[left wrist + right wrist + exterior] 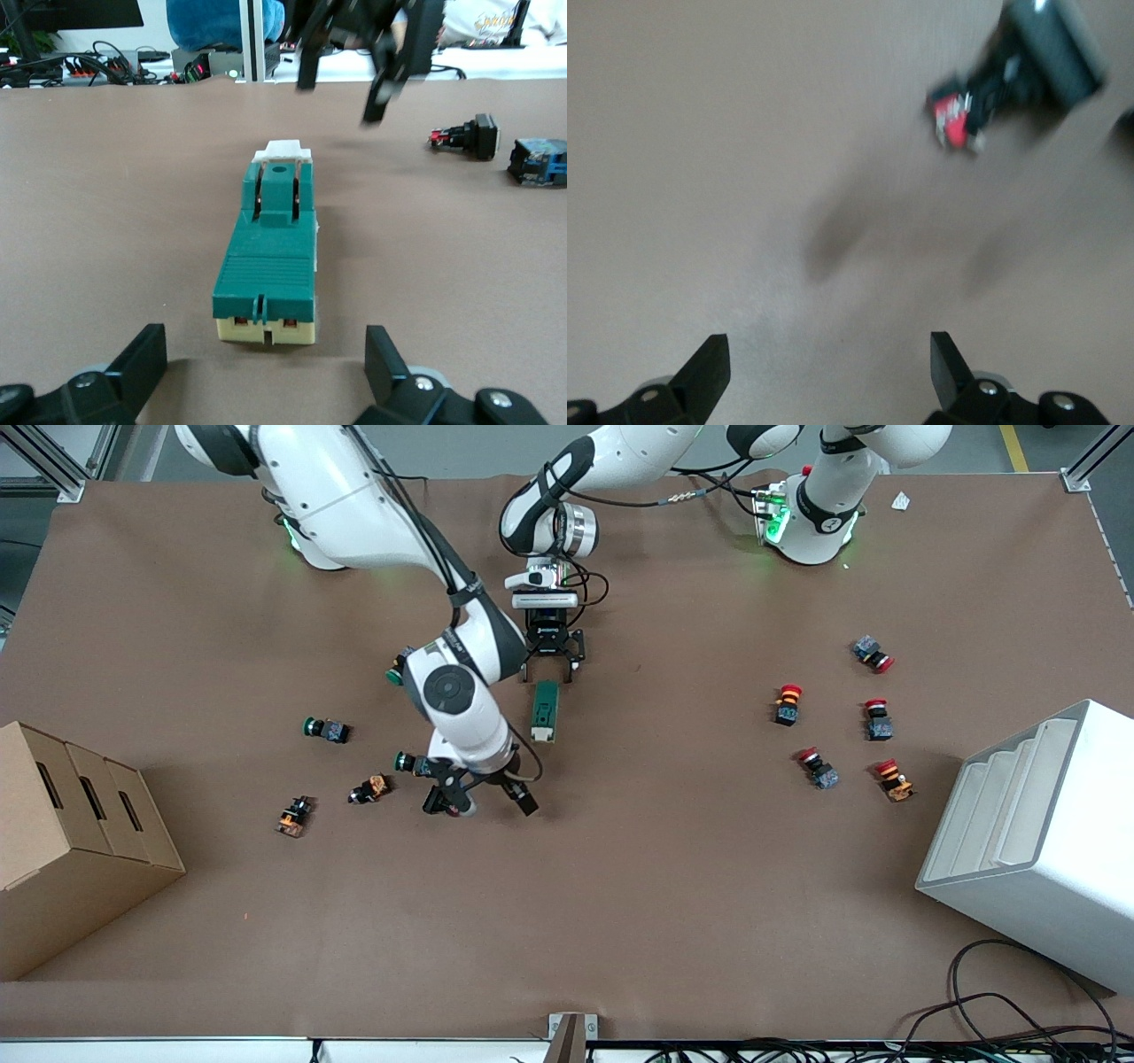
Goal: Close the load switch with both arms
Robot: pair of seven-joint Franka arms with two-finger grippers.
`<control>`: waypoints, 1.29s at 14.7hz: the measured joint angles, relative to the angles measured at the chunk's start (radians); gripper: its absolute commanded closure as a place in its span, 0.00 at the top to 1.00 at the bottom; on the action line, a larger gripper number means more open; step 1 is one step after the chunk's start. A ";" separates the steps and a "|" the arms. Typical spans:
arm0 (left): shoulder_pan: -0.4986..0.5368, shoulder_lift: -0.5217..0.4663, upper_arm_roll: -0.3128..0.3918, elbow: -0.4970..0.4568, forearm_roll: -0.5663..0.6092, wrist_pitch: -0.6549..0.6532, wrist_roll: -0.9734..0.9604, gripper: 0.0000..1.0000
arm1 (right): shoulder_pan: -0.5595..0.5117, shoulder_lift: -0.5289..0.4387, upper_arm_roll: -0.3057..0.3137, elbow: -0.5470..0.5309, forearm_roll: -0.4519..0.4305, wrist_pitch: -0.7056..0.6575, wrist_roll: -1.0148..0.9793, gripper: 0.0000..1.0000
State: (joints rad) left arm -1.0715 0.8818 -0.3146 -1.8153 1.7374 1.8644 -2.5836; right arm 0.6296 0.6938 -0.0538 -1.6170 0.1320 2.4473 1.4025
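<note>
Front view first: the load switch (545, 710) lies flat on the brown table (664, 868) just above the middle of the frame, its long axis running up and down the picture. The left pincer (551, 671) comes down from the upper centre and sits right at the switch's upper end, fingers spread to either side of it but not yet clamped. The right pincer (483, 797) hangs lower in the frame, below the switch and a little toward the picture's left, fingers parted and holding nothing. Green-capped push buttons (326, 730) are scattered at centre-left, red-capped push buttons (787, 703) at centre-right, a cardboard box (80, 841) at the left edge, a white rack (1036, 841) at the right edge.

Left wrist view now: the load switch (270, 257) fills the centre, green body with a cream base, and its green lever looks flat, so I judge it closed. The left pincer's fingertips (146, 354) show wide apart along the bottom edge, short of the switch. The right pincer (350, 66) hangs at top centre.

Right wrist view: blurred bare table, a push button (1010, 84) at upper right, and the right pincer's fingertips (709, 359) apart at the bottom edge.

Progress: only the left arm is in position at the switch, but pressing the lever home is, by my reading, already done.
</note>
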 measured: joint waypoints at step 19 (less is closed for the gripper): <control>0.406 -0.561 -0.009 0.214 -1.108 0.035 1.018 1.00 | -0.607 -0.430 -0.006 0.136 -0.155 -0.916 -1.382 1.00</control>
State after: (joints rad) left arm -0.6655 0.3204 -0.3235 -1.6018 0.6290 1.8996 -1.5652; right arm 0.0226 0.2641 -0.0594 -1.4813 -0.0227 1.5312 0.0208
